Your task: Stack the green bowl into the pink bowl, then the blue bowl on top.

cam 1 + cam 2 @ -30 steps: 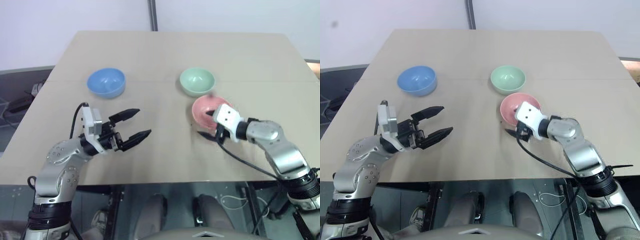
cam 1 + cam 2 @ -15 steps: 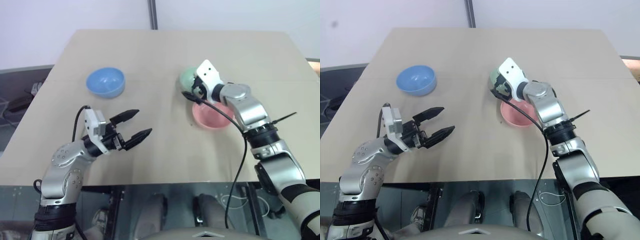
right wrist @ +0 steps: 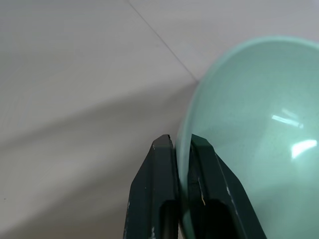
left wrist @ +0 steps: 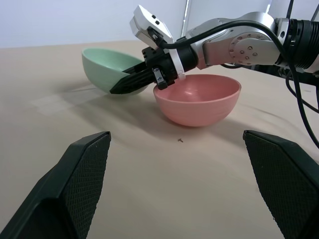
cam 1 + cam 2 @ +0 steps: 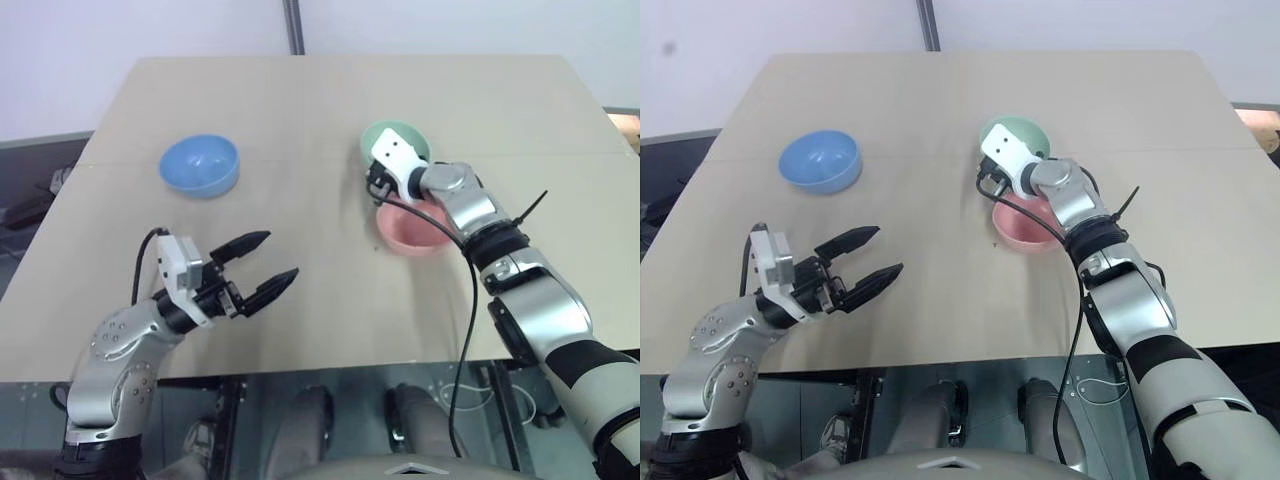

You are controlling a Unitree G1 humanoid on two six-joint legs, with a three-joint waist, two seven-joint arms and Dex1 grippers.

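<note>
The green bowl point(image 5: 408, 134) sits tilted at the back of the table, just behind the pink bowl point(image 5: 412, 229). My right gripper point(image 3: 182, 145) reaches over the pink bowl and is shut on the green bowl's near-left rim, with one finger inside and one outside. The left wrist view shows those black fingers point(image 4: 130, 82) on the green bowl's side point(image 4: 102, 67) with the pink bowl point(image 4: 197, 99) beside it. The blue bowl point(image 5: 200, 165) stands alone at the back left. My left gripper point(image 5: 279, 255) hovers open and empty over the near left of the table.
The bowls stand on a tan table point(image 5: 330, 320) whose front edge runs just below my arms. A black cable point(image 5: 470, 300) loops down from my right arm past that edge. A grey pole point(image 5: 292, 25) rises behind the table.
My right gripper went from the pink bowl's near side up and forward to the green bowl and shut on its rim. The left gripper has stayed open and nearly still.
</note>
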